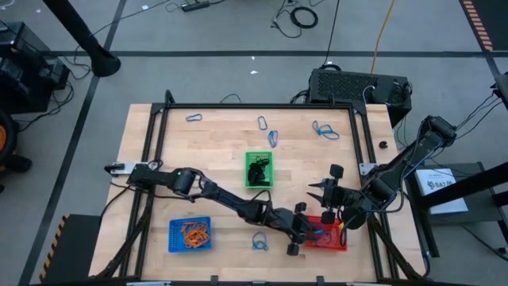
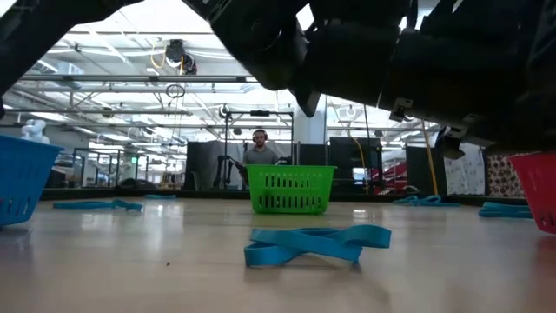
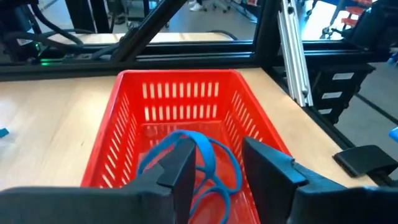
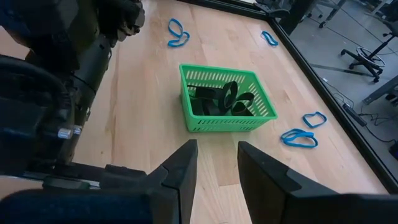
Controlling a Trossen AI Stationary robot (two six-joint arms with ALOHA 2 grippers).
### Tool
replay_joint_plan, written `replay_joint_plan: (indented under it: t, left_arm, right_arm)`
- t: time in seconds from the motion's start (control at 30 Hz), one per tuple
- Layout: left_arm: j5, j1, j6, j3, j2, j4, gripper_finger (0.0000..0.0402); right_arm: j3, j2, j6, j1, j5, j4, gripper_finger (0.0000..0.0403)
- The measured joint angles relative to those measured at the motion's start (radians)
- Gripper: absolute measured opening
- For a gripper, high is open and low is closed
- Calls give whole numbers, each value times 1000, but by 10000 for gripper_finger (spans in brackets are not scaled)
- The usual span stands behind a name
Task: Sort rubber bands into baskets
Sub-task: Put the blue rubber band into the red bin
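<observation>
The red basket (image 3: 180,76) stands at the table's near right (image 1: 340,242). Blue rubber bands (image 3: 214,163) lie inside it. My left gripper (image 3: 217,158) reaches nearly level over the basket's near rim, open, with one blue loop rising just past its fingertips (image 1: 311,232). My right gripper (image 4: 214,152) hovers open and holds nothing, just beyond the red basket (image 1: 325,187). The green basket (image 1: 259,171) at mid-table holds black bands (image 4: 227,98). The blue basket (image 1: 190,234) at the near left holds orange bands. My left gripper is open. One blue band's top curve (image 3: 205,148) stands right beside the inner side of one finger (image 3: 181,165); I cannot tell whether they touch. The rest of the band lies on the basket floor.
Loose blue bands lie on the table: one near the front edge (image 1: 259,241), (image 2: 314,243), several toward the far edge (image 1: 194,117), (image 1: 274,137), (image 1: 324,130). A black metal frame (image 1: 159,127) borders the table.
</observation>
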Motion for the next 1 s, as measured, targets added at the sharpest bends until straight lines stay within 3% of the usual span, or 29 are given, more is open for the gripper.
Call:
replay_joint_plan:
  t: [0.63,0.8,1.0]
  left_arm:
    - [-9,28,134,260,-93,-816,140]
    - [-91,28,123,351,-92,-1065,140]
    - [-287,46,177,426,-93,-1308,140]
  right_arm:
    - [0,0,0,0,0,-4,109]
    - [0,0,61,0,0,-89,109]
    - [0,0,369,-9,44,-388,109]
